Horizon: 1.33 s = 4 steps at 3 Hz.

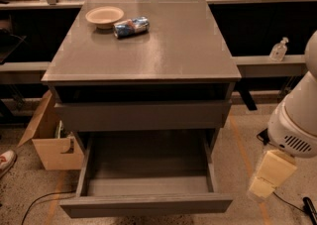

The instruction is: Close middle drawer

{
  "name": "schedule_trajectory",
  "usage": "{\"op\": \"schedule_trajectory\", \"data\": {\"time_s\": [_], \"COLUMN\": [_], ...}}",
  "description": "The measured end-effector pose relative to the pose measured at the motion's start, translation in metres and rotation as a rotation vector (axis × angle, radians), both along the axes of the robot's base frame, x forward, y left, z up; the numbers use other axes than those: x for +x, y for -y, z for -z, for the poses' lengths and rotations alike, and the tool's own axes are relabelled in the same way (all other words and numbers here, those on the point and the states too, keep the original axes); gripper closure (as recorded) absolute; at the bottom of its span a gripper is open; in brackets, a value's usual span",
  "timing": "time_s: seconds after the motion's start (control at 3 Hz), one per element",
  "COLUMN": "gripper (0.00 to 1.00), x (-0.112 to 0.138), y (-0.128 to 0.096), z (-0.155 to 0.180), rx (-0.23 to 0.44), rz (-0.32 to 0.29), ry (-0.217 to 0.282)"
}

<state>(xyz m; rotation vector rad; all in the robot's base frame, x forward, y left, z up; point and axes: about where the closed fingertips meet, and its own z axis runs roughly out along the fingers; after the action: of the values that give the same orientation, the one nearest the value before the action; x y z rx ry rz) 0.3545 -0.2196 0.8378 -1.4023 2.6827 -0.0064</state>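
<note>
The middle drawer of the grey cabinet is pulled far out toward me. Its shallow grey box is empty and its flat front is at the bottom of the view. The slimmer drawer front above it stands slightly out, with a dark gap over it. The taller drawer front is hidden below. My gripper, tan, hangs under the white arm at the right. It is beside the open drawer's right front corner, apart from it, and holds nothing that I can see.
A beige bowl and a blue-and-silver can lie on the cabinet top. An open cardboard box stands on the floor to the left, by a shoe. Cables lie on the floor. A clear bottle stands on the right ledge.
</note>
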Motion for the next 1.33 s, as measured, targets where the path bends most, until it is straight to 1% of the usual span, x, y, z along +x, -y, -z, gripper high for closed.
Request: {"op": "schedule_trajectory", "data": {"time_s": [0.33, 0.67, 1.0, 1.33], "gripper": [0.00, 0.00, 0.00, 0.00], "x": [-0.001, -0.001, 0.000, 0.001], "y": [-0.007, -0.026, -0.052, -0.065], "z": [0.018, 0.062, 0.140, 0.193], "rx": [0.005, 0.041, 0.046, 0.036], "rz": [0.004, 0.031, 0.112, 0.196], "ry": [-0.019, -0.053, -0.104, -0.147]}}
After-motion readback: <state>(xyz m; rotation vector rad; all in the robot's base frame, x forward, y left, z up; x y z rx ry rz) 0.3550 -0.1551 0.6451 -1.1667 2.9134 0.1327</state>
